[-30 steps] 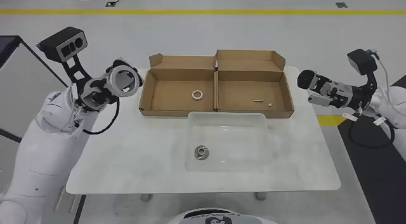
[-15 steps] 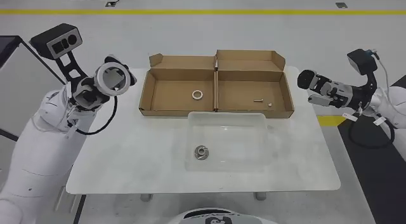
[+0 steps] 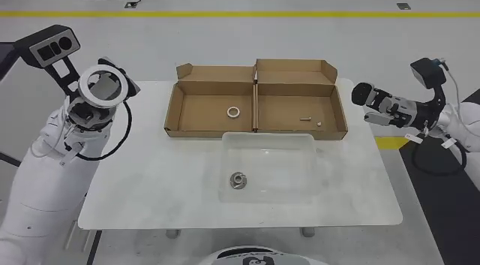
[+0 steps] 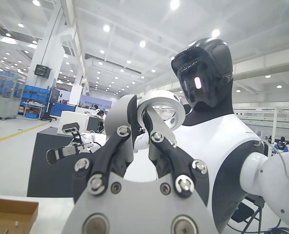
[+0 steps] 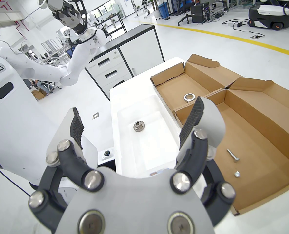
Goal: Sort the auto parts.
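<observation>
The left fingers (image 4: 132,113) are clamped on the wall of a large ring (image 4: 167,98), 1 finger inside the bore and 1 outside. They hold it high, off the left end of the bench (image 3: 150,182), with its bore facing up toward the top camera. From there both boxes lie to the right, across the bench's left edge. The left box (image 3: 196,117), with a small ring (image 3: 234,112) on its floor, is the nearer. The right box (image 3: 285,107) holds a bolt (image 3: 304,120) and a nut (image 3: 319,123). I judge the ring belongs in the left box, a move for the left arm alone. The right fingers (image 5: 193,116) are spread apart and empty, off the right end. A hub (image 3: 238,180) sits in the clear tray (image 3: 300,139), about midway between the arms. The bench is smooth and white, and around it is pale factory floor with a yellow line (image 3: 240,14).
</observation>
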Robot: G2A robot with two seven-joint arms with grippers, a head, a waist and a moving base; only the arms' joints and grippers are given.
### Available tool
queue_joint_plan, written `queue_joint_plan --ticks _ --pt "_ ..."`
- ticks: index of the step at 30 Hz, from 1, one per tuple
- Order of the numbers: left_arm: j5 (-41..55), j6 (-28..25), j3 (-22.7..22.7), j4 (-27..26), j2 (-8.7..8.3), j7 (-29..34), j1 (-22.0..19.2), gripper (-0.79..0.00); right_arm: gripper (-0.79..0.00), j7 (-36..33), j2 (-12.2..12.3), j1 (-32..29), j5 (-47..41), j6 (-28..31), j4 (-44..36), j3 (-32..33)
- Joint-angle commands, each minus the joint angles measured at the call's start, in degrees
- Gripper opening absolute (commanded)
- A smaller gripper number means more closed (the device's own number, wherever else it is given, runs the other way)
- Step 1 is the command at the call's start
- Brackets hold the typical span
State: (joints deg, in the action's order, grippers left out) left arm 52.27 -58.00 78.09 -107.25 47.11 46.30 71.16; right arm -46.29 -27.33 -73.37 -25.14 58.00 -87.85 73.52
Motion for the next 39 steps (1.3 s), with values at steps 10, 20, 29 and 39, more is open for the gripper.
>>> queue_joint_plan --ticks 10,20,29,39 --pt "-9.0 0.1 0.4 5.8 -0.24 0.1 -1.0 -0.785 0.0 0.0 0.0 0.0 0.0 0.0 0.0 0.0" --pt "-20.7 3.5 -4.0 9.7 0.82 0.2 -5.3 -0.785 0.0 0.0 0.0 0.0 0.0 0.0 0.0 0.0" --pt "-34.2 12.8 -12.0 12.4 3.53 -5.4 -14.7 -0.785 0.0 0.0 0.0 0.0 0.0 0.0 0.0 0.0" --pt "-50.8 24.6 -24.6 21.6 8.34 -11.0 -29.3 -0.785 0.0 0.0 0.0 0.0 0.0 0.0 0.0 0.0"
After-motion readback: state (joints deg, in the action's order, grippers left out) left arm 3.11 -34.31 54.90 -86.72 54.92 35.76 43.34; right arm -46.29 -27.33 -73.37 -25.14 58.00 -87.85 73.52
